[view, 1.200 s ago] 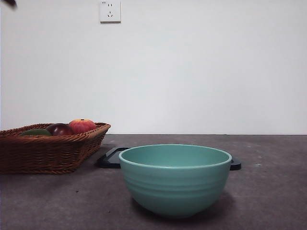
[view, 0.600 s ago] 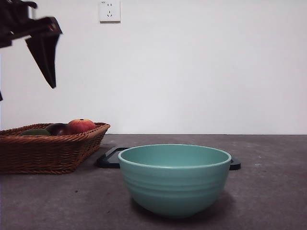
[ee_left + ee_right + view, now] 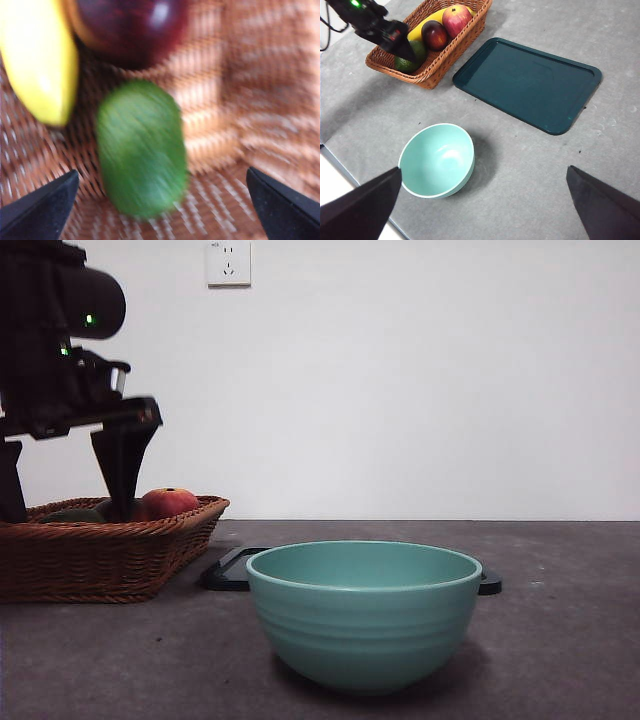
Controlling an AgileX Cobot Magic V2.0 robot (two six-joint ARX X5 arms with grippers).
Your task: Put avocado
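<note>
The avocado (image 3: 141, 150), dark green and oval, lies on the floor of the wicker basket (image 3: 225, 100). My left gripper (image 3: 161, 172) is open, low over the basket, with one jaw on either side of the avocado and apart from it. In the front view the left gripper (image 3: 66, 502) reaches down into the basket (image 3: 110, 550), and only a green sliver of the avocado (image 3: 72, 515) shows above the rim. My right gripper (image 3: 484, 170) is open and empty, high above the table. From there the avocado (image 3: 406, 64) shows partly under the left gripper (image 3: 395, 42).
The basket also holds a yellow banana (image 3: 40, 65), a dark maroon fruit (image 3: 130, 25) and a red-orange peach (image 3: 170, 502). A teal bowl (image 3: 363, 615) stands at the table's front. A dark green tray (image 3: 527, 82) lies beside the basket (image 3: 435, 70).
The left arm has come down from the top left corner to the basket, its jaws now reaching inside it. The fruits, bowl and tray have not moved.
</note>
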